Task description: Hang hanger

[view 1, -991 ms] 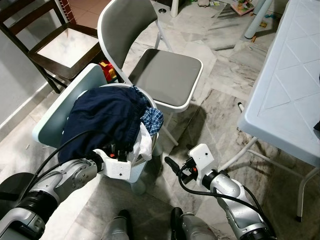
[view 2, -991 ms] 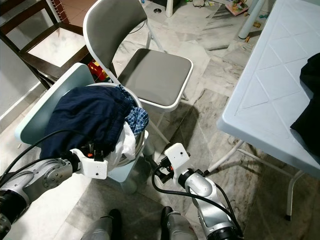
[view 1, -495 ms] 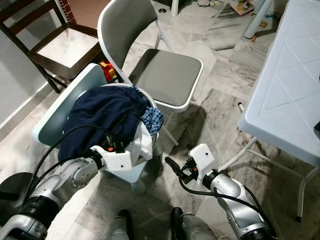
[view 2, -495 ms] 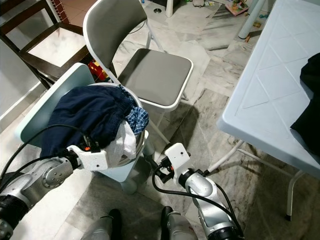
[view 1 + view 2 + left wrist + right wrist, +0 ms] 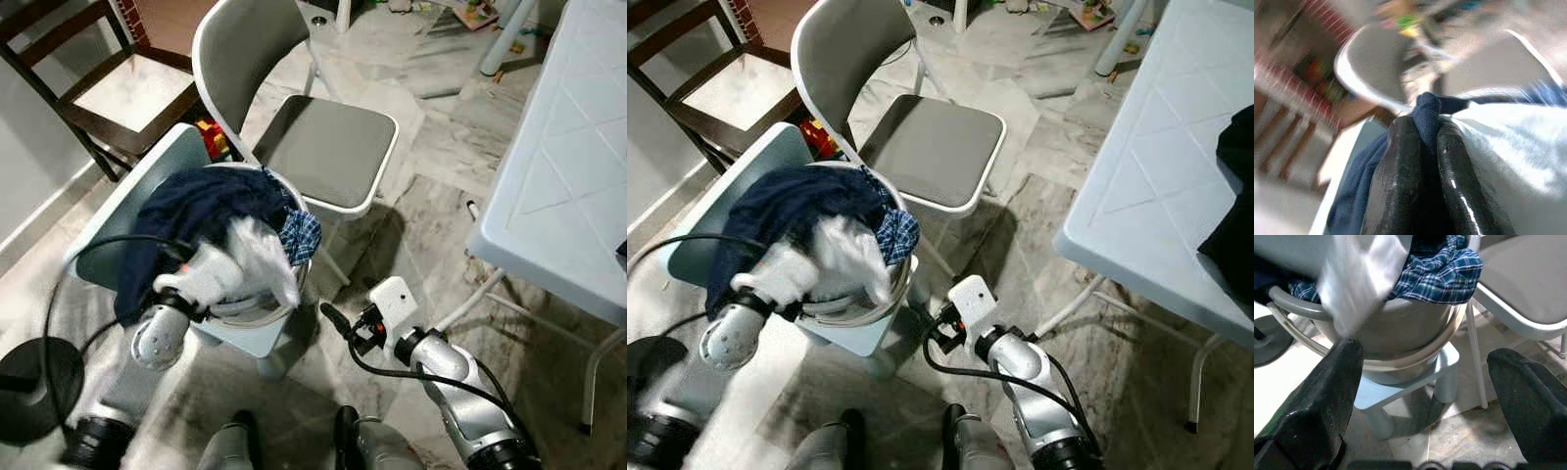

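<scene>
Pinching a fold of navy garment (image 5: 1426,110) between nearly closed fingers, left gripper (image 5: 211,269) at lower left over the laundry basket (image 5: 263,315); right gripper (image 5: 338,323) spread wide, empty, lower centre. Hanger unseen. Early step, probably; next, lifting the cloth clear.

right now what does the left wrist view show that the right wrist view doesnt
The left wrist view alone shows the left gripper with its black fingers closed on a fold of navy blue garment, and, blurred, the folding chair's backrest. The right wrist view alone shows the right gripper spread wide and holding nothing, the blue plaid cloth, the grey basket's rim and the pale blue stool under it. Both show the white cloth in the laundry pile and part of the chair's grey seat.
</scene>
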